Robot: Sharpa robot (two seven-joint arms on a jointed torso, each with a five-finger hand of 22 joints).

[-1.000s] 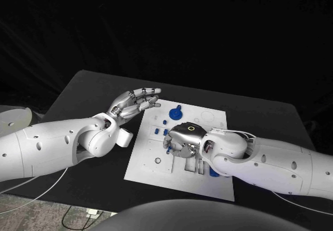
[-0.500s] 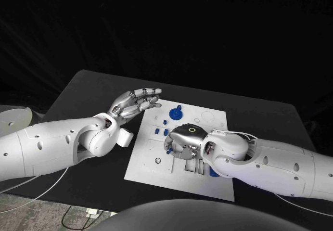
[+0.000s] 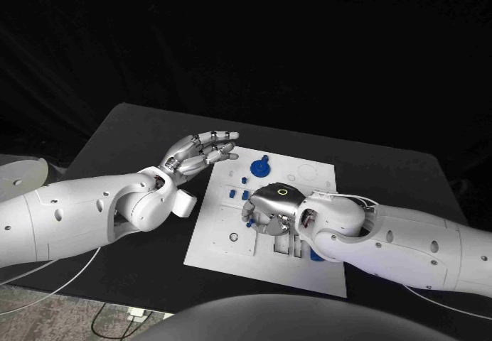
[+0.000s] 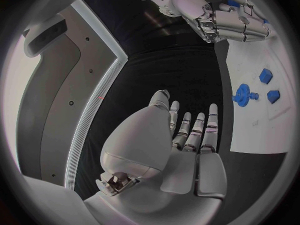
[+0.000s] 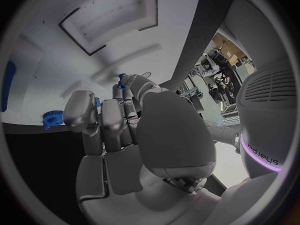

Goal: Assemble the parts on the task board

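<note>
Right hand slightly lower over task board.

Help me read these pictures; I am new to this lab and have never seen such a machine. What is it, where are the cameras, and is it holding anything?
It is a robot with two white arms, each ending in a silver hand. One camera looks down from its head; one sits behind each wrist. On the black table lies a white task board with small blue parts, among them a blue gear. The left hand hovers at the board's edge, fingers apart, holding nothing. The right hand is low over the board with its fingers curled; a small blue piece shows at their tips, but whether it is gripped I cannot tell.
</note>
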